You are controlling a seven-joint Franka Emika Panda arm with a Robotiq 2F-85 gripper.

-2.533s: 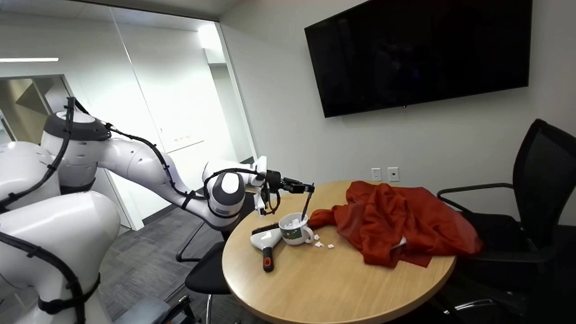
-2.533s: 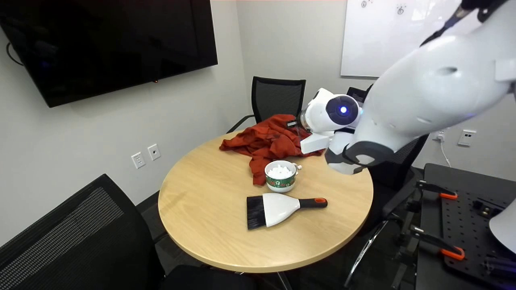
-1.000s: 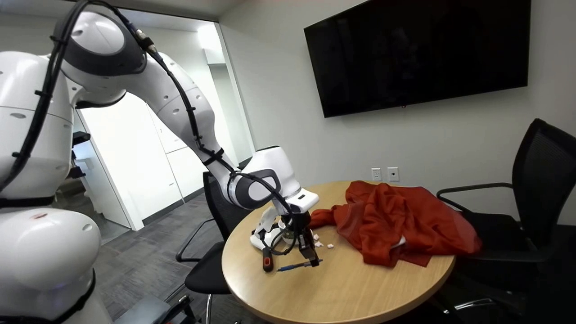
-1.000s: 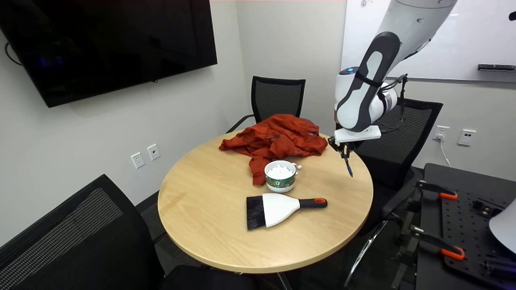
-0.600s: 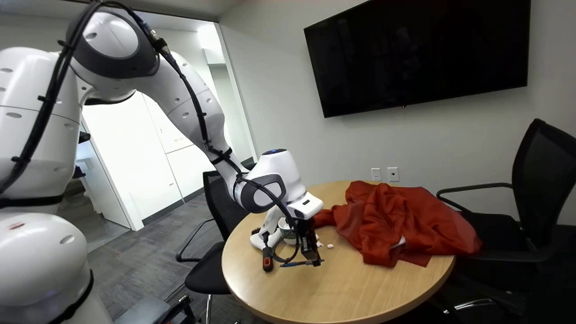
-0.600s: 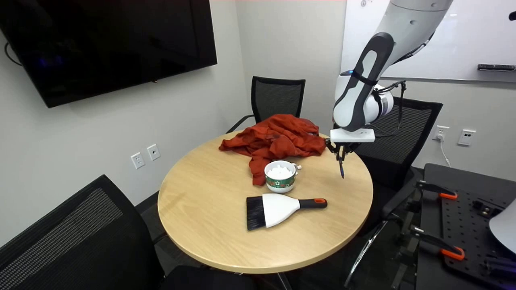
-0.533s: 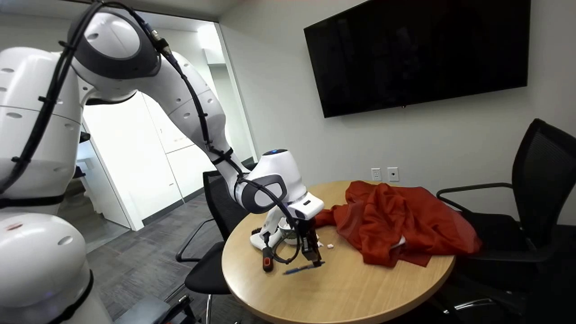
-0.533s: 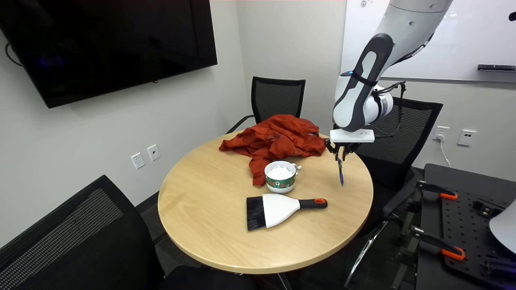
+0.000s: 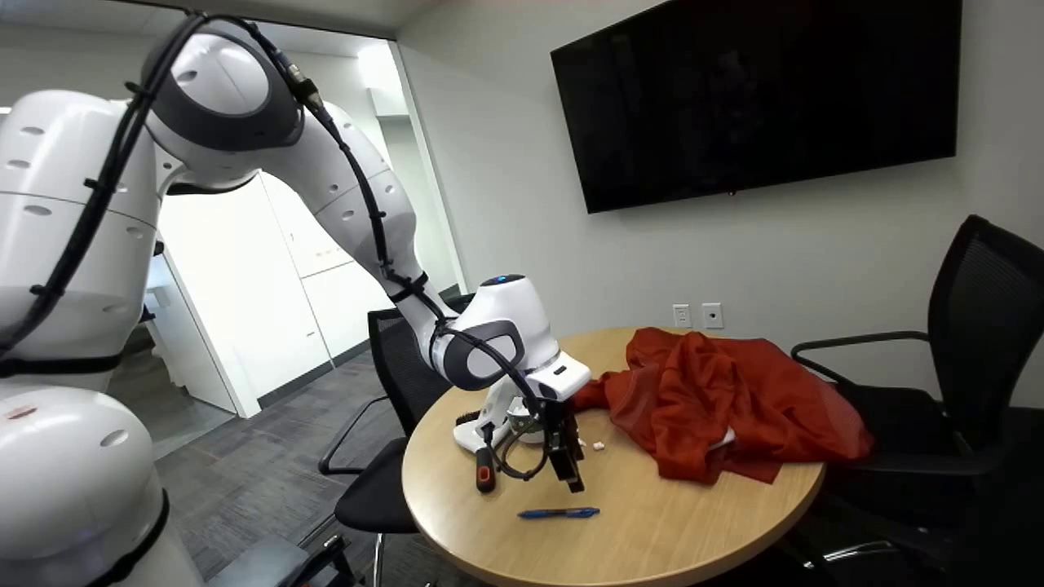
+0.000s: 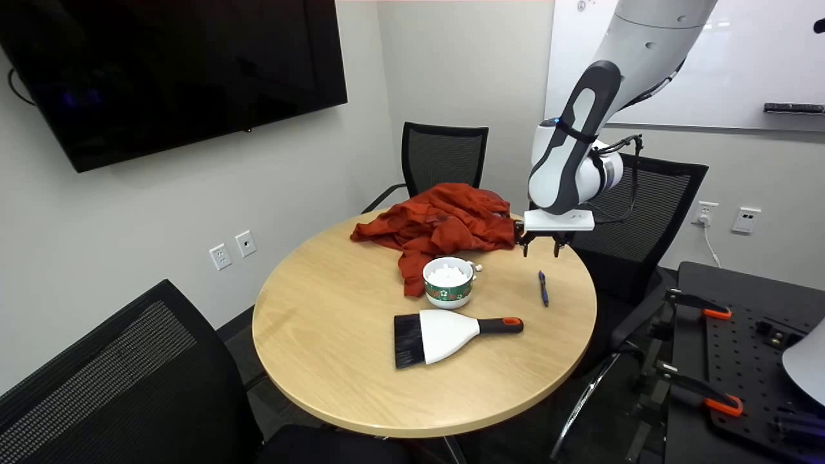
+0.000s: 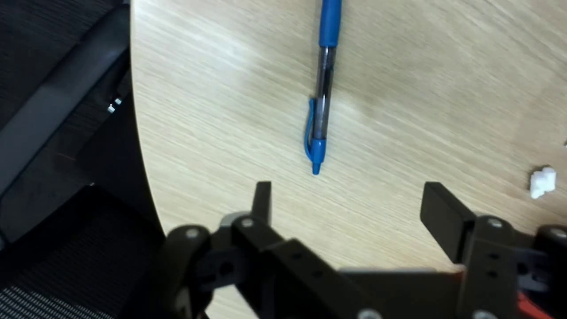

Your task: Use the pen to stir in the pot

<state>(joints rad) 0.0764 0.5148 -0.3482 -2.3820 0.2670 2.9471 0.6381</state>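
Note:
The blue pen (image 11: pixel 324 84) with a clear barrel lies flat on the round table, seen in the wrist view and both exterior views, such as here the pen (image 9: pixel 559 513). My gripper (image 11: pixel 347 188) points down above the table, fingers spread wide with nothing between them. In the wrist view the pen's clip end lies just beyond the fingertips. In an exterior view the gripper (image 10: pixel 541 254) hangs clear of the pen. The pot (image 10: pixel 448 294), a small white cup with a green patterned band, holds white bits. My wrist partly hides the pot (image 9: pixel 523 421) in an exterior view.
A white and black brush (image 10: pixel 448 335) lies beside the pot. Behind the pot spreads a crumpled red cloth (image 10: pixel 445 225). A loose white bit (image 11: pixel 542 181) rests on the tabletop (image 10: pixel 322 322). Chairs stand around the table, one with a black armrest (image 11: pixel 66 88) near its edge.
Earlier my gripper held the pen at the pot, then carried it away over the table. Since half a second ago the fingers have spread and the pen has dropped flat onto the table.

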